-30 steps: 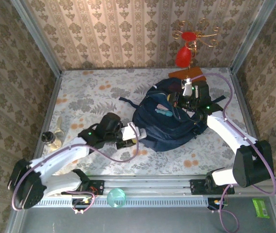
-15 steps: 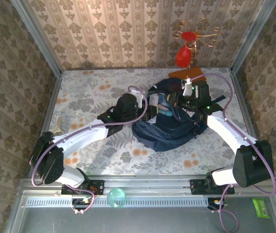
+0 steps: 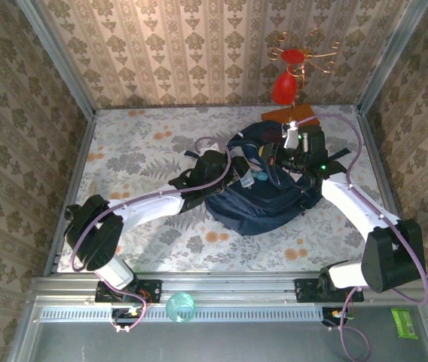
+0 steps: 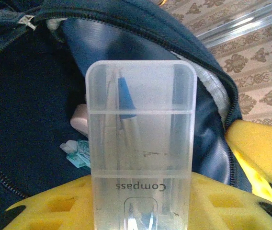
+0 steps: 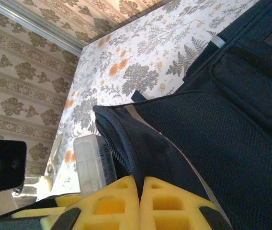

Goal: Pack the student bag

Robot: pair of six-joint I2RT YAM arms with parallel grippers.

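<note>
The student bag [image 3: 263, 204] is a big navy backpack lying at the table's middle right with its main zip open. My right gripper [image 3: 274, 156] is at the bag's far side, its yellow pads [image 5: 164, 201] shut on the opening's rim [image 5: 141, 143] and holding it up. My left gripper [image 3: 233, 170] is at the opening's left edge, shut on a clear plastic compass case [image 4: 141, 143] that points into the dark inside of the bag [image 4: 26, 120]. The same case [image 5: 94, 165] stands just left of the lifted rim. A teal item [image 4: 78, 153] lies inside.
A red ornament on a gold wire stand [image 3: 285, 84] and a brown board [image 3: 289, 115] sit behind the bag by the back wall. A teal ball [image 3: 180, 307] rests on the front rail and a green packet [image 3: 405, 322] lies at the bottom right.
My left arm has swung from the table's front left up and right to the bag's opening, carrying the clear case. The right gripper has kept its hold on the rim.
</note>
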